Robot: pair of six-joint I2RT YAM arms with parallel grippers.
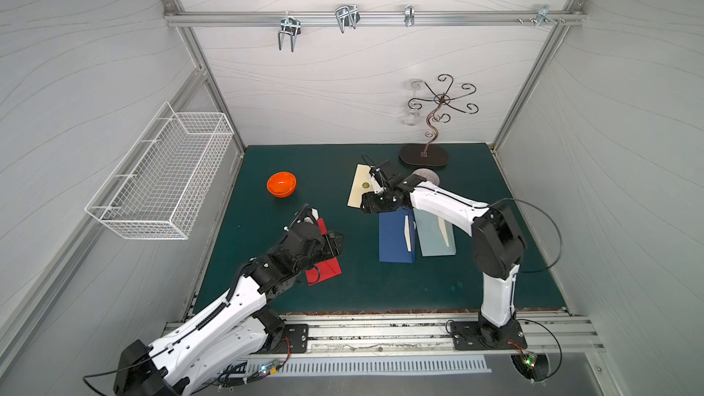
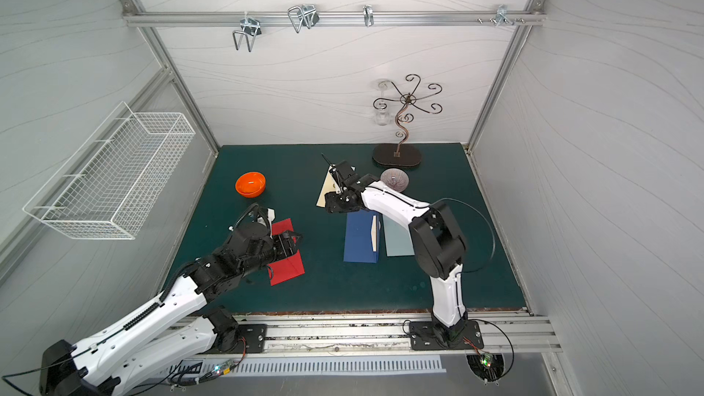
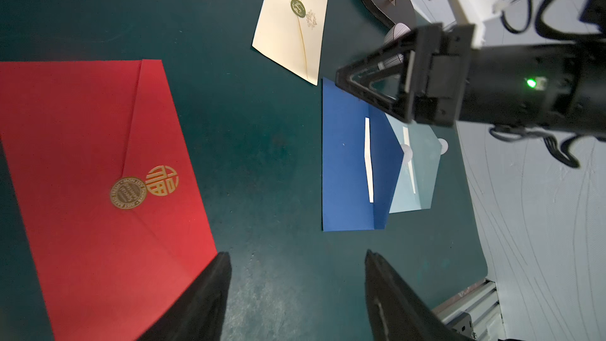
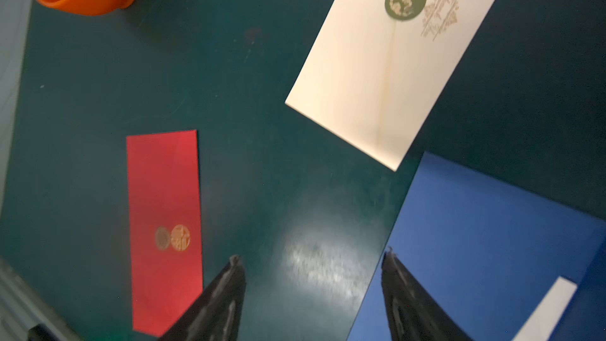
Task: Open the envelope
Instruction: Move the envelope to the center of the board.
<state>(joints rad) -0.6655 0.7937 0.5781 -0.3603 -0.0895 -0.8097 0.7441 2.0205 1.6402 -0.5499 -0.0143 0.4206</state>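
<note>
Left gripper [image 3: 296, 257] hovers over the red envelope [image 3: 98, 159], jaws apart, empty. Its gold seal [image 3: 127, 192] shows only from the wrist; in both top views the arm covers it. Right gripper [image 4: 311, 255], likewise spread and empty, sits beside the cream envelope [image 4: 387, 70].

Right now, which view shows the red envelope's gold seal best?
Left wrist view: the gold seal on the red envelope is large and sharp. The right wrist view shows it small and blurred; in both top views the left arm covers it.
</note>
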